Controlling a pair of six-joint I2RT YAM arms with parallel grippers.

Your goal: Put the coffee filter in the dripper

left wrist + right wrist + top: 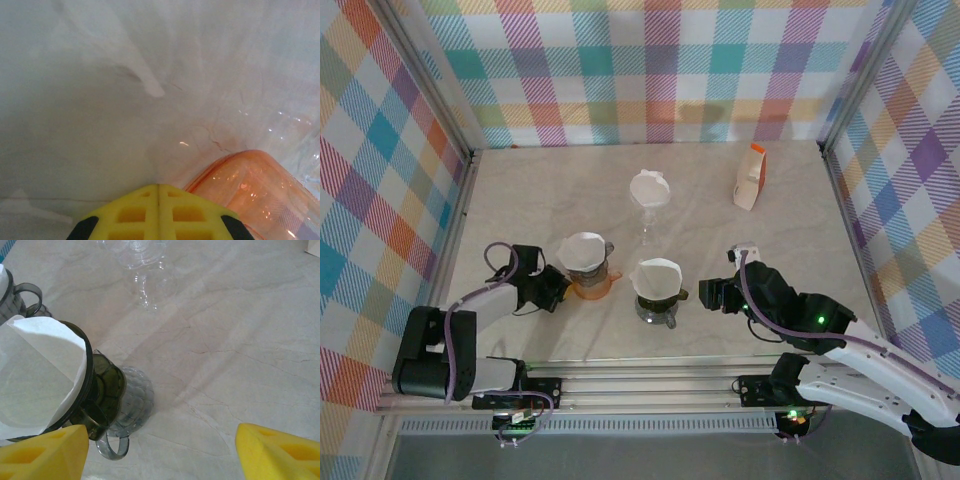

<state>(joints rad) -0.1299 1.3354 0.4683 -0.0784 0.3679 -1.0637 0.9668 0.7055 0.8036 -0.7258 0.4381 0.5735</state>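
Right now the coffee filter (657,275) sits as a white paper cone inside the dark dripper (657,310), which stands near the front middle of the marble table (770,250). Its rim rises above the dripper's edge. The right gripper (710,295) is just beside this dripper on its right, fingers pointing at it, and holds nothing. In the right wrist view the right gripper (162,450) has its yellow fingers (45,452) spread wide with bare tabletop between them. There the coffee filter (40,375) and the dark dripper (100,390) lie ahead and to the left, close to the left finger; I cannot tell if that finger touches the dripper.

The left gripper (556,290) rests low at the left side of an orange-based dripper (592,288), which carries a second filter (582,250). In the left wrist view the left gripper (158,210) is clenched, its yellow fingers pressed together with nothing between them, and the orange-based dripper (250,195) is just to their right.

Farther back, a clear dripper (649,188) with white paper in it stands mid-table, and an orange and white carton (751,177) stands to its right, well apart from both arms
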